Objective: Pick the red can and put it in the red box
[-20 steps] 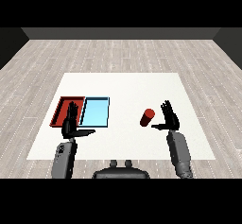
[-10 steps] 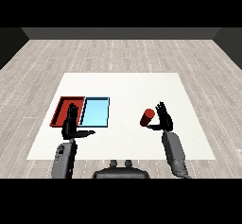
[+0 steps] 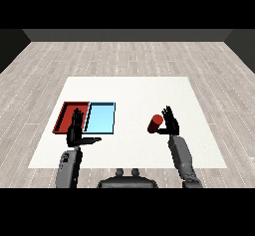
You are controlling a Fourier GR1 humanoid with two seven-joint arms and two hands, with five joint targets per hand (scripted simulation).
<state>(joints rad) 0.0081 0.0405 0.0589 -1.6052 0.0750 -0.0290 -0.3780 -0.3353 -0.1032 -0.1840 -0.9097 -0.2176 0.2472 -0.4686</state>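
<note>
The red can (image 3: 155, 123) stands on the white table right of centre. My right hand (image 3: 171, 123) is open just to its right, fingers straight and pointing up, palm facing the can and very near it; contact cannot be made out. The red tray (image 3: 65, 114) lies at the left, touching the light blue tray (image 3: 101, 118) on its right. My left hand (image 3: 75, 132) is open over the near edge of the red tray, fingers straight up and thumb stretched to the right, holding nothing.
The white table (image 3: 129, 93) spreads between the trays and the can. Grey wooden floor surrounds the table on all sides.
My right hand has moved left and closed the gap to the red can. The can, the trays and my left hand have stayed where they were.
</note>
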